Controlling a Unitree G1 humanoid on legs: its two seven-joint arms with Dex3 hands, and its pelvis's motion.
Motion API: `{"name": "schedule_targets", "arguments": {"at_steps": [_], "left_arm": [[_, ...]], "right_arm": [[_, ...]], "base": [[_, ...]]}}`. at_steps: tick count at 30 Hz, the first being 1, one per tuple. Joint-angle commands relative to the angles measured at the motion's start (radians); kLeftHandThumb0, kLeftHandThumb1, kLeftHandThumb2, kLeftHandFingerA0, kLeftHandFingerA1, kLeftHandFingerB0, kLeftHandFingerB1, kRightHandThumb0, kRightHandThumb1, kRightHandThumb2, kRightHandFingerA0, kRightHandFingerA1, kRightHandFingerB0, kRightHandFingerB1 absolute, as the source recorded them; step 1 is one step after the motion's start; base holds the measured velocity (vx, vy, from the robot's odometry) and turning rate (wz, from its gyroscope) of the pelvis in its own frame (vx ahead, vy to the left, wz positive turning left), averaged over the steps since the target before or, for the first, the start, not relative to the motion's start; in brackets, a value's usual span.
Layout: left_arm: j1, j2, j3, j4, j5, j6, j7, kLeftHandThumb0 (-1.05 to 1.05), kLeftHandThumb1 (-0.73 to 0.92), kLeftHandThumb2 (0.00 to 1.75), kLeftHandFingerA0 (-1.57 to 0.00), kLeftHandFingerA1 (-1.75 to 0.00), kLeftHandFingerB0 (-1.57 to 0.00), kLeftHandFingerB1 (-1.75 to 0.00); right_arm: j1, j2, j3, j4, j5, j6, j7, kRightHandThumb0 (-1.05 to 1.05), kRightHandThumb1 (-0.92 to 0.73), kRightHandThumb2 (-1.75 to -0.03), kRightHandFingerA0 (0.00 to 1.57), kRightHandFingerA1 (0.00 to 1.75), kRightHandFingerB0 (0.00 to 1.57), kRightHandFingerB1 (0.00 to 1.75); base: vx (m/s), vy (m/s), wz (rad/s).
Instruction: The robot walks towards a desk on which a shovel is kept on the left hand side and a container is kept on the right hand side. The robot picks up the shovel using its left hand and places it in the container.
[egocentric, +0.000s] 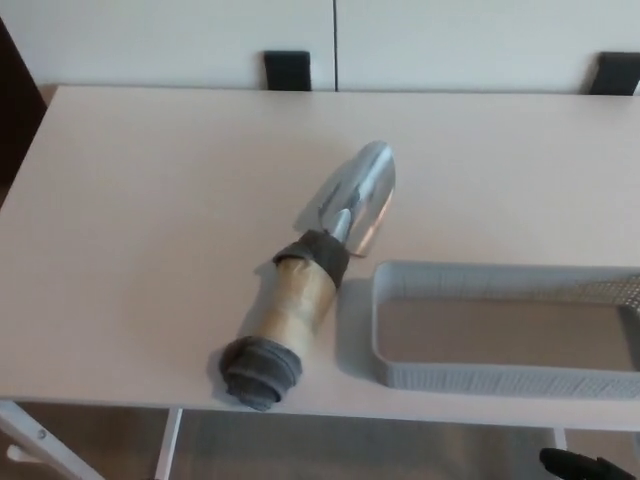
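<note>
No readable text, labels, brand names, numbers or signs appear anywhere in this view. The shovel (315, 280) shows a bare metal blade and a plain wrapped handle with no markings. The grey container (500, 375) beside it has a textured wall without any print. The pale desk (150, 220) surface is unmarked, and the two small dark squares on the white wall behind it carry no lettering that can be made out

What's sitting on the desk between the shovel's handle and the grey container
Nothing. In the head view, only a narrow strip of bare desk, in shadow, separates the shovel handle from the container's left wall; they lie close but apart.
</note>
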Motion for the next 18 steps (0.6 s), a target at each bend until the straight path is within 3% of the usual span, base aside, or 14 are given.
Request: {"name": "schedule_targets", "arguments": {"at_steps": [1,2,3,4,10,11,17,18], "left_arm": [[-0.01,0.017,0.011,-0.003,0.002,0.012,0.004,-0.48,0.52,0.86,-0.35,-0.5,-0.21,-0.43],[-0.015,0.015,0.01,-0.006,0.005,0.019,0.009,-0.48,0.52,0.87,-0.35,-0.5,-0.21,-0.43],[-0.021,0.015,0.009,-0.007,0.005,0.023,0.01,-0.48,0.52,0.87,-0.35,-0.5,-0.21,-0.43],[-0.024,0.018,0.006,-0.006,0.009,0.023,0.011,-0.48,0.52,0.87,-0.34,-0.5,-0.21,-0.43],[-0.037,0.021,0.003,-0.003,0.018,0.015,0.019,-0.52,0.53,0.86,-0.34,-0.49,-0.21,-0.42],[-0.032,0.02,0.002,-0.005,0.019,0.013,0.021,-0.53,0.54,0.86,-0.34,-0.49,-0.22,-0.42],[-0.011,0.027,-0.005,-0.024,0.036,-0.007,0.028,-0.49,0.53,0.88,-0.35,-0.51,-0.21,-0.43],[-0.007,0.03,-0.01,-0.026,0.047,-0.02,0.031,-0.52,0.69,0.61,-0.4,-0.32,-0.33,-0.3]], "right_arm": [[0.0,0.003,-0.004,0.0,0.016,-0.02,0.001,-0.37,-0.51,-0.54,0.56,0.51,0.41,0.44],[-0.006,0.004,-0.007,0.002,0.015,-0.014,-0.006,-0.42,-0.42,-0.69,0.52,0.58,0.39,0.51],[-0.01,0.004,-0.009,0.003,0.016,-0.013,-0.008,-0.42,-0.42,-0.69,0.52,0.58,0.39,0.51],[-0.01,0.001,-0.009,0.003,0.016,-0.013,-0.002,-0.36,-0.51,-0.54,0.54,0.51,0.39,0.43],[-0.013,0.001,-0.013,-0.012,0.015,-0.004,-0.01,-0.38,-0.5,-0.54,0.56,0.5,0.41,0.43],[-0.008,0.004,-0.015,-0.023,0.02,0.008,-0.011,-0.44,-0.41,-0.69,0.52,0.57,0.39,0.51],[-0.012,0.005,-0.011,-0.017,0.021,0.002,-0.004,-0.42,-0.42,-0.69,0.51,0.57,0.37,0.51],[-0.009,0.004,-0.009,-0.022,0.018,0.0,-0.002,-0.43,-0.42,-0.69,0.51,0.57,0.37,0.51]], "base": [[0.08,0.238,-0.12],[0.01,0.257,0.16],[0.02,0.233,-0.26],[0.01,0.226,0.26],[0.01,0.06,0.06],[0.0,0.0,0.0],[0.0,-0.053,0.03],[0.01,-0.081,0.05]]}}
